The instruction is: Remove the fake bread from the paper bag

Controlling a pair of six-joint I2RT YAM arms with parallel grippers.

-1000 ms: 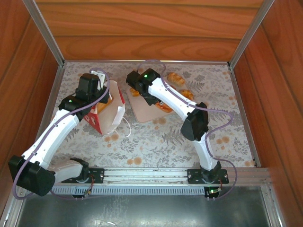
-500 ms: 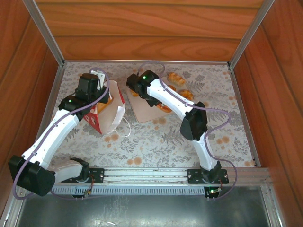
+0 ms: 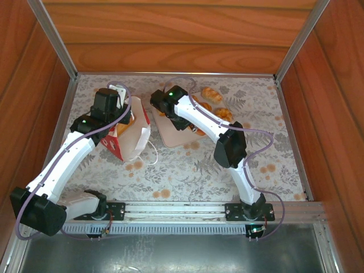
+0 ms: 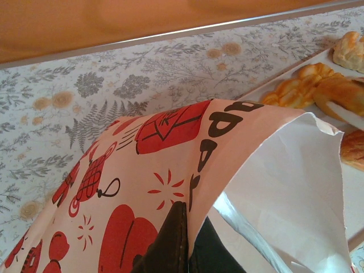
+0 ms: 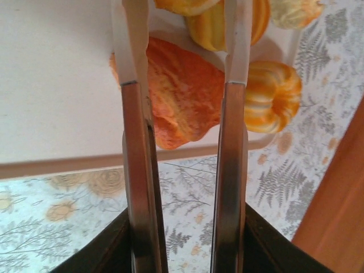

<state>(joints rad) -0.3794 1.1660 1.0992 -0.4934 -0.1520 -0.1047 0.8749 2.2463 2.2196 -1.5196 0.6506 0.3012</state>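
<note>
Right wrist view has the right gripper (image 5: 182, 23), jaws slightly apart, astride an orange pastry (image 5: 182, 96) lying on the tray (image 5: 57, 85) by the table's far edge, among other fake bread (image 3: 211, 94). Toward the table's left edge the left gripper (image 4: 182, 250) is clamped on the paper bag (image 4: 142, 170); an orange patch (image 3: 132, 120) at its mouth suggests pieces remain inside

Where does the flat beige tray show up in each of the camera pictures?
Top external: the tray sits mid-table, under the right arm.
Left wrist: tray at the far right edge, past the paper bag.
Right wrist: tray at upper left, beyond the fingers.
Shared landmark: the floral tablecloth.
</note>
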